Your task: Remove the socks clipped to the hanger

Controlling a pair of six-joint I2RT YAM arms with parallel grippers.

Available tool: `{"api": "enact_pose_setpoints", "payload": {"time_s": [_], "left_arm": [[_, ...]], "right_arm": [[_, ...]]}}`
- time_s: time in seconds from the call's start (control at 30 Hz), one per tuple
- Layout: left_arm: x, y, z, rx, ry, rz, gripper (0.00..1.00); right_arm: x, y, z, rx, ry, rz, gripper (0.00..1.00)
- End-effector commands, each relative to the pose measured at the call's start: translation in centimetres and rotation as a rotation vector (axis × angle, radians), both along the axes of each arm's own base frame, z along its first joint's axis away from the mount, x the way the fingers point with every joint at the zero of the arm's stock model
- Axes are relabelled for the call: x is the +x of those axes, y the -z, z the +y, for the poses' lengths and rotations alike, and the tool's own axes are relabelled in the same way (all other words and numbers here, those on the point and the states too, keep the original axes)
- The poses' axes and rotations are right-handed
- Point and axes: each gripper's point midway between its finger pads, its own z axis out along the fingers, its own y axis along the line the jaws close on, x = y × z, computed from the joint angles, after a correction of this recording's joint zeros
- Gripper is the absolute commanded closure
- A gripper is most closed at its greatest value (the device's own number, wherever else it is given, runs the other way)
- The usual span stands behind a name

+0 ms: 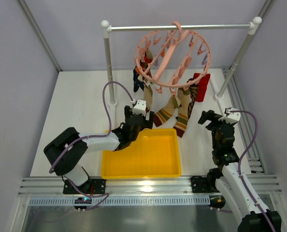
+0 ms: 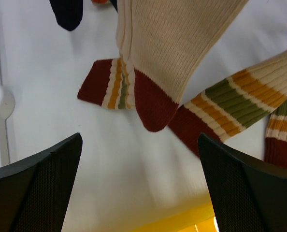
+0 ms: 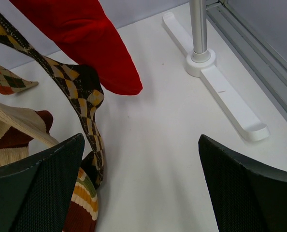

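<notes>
The pink ring hanger [image 1: 172,59] hangs by its hook from the metal rail, with several socks clipped under it. Striped tan and maroon socks [image 1: 175,112] hang at the front; they fill the left wrist view [image 2: 172,53]. A dark navy sock [image 1: 137,79] hangs at the left. A red sock [image 1: 201,86] hangs at the right and shows in the right wrist view [image 3: 80,34], next to an argyle sock [image 3: 78,92]. My left gripper [image 1: 146,118] is open and empty, just below the striped socks. My right gripper [image 1: 207,117] is open and empty, right of the socks.
A yellow tray [image 1: 141,153] lies on the white table in front of the hanger, between the arms. The rail stand's white posts [image 1: 108,63] and feet [image 3: 216,87] stand at both sides. Grey walls close the cell.
</notes>
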Motion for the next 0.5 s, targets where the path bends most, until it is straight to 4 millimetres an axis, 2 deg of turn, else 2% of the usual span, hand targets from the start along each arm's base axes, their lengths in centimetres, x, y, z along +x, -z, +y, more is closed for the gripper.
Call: {"api": "enact_pose_setpoints", "payload": {"time_s": [0.0,0.3,0.33,0.37,0.43,0.47], "left_arm": [[2.0,-4.9,-1.3,-0.140,-0.039,-0.139,0.00],[3.8,-5.7,-1.4,-0.058,-0.082,-0.208,0.01],[4.0,-5.8,-1.3,-0.060,-0.093,-0.215,0.04],[4.1,-5.8,-1.2,-0.054,-0.096,-0.218,0.21],[4.3,-5.7,-1.1,-0.052,-0.102,-0.224,0.32],[4.5,-5.8,-1.1,-0.050,-0.102,-0.227,0.43]], "right_arm": [[0.4,-2.1,0.6,0.030,-0.025,-0.074,0.00],[0.3,-2.3,1.0,0.042,-0.046,-0.092,0.00],[0.3,-2.4,1.0,0.042,-0.046,-0.095,0.00],[0.3,-2.3,1.0,0.043,-0.046,-0.093,0.00],[0.3,-2.3,1.0,0.042,-0.048,-0.093,0.00],[0.3,-2.3,1.1,0.044,-0.049,-0.093,0.00]]}}
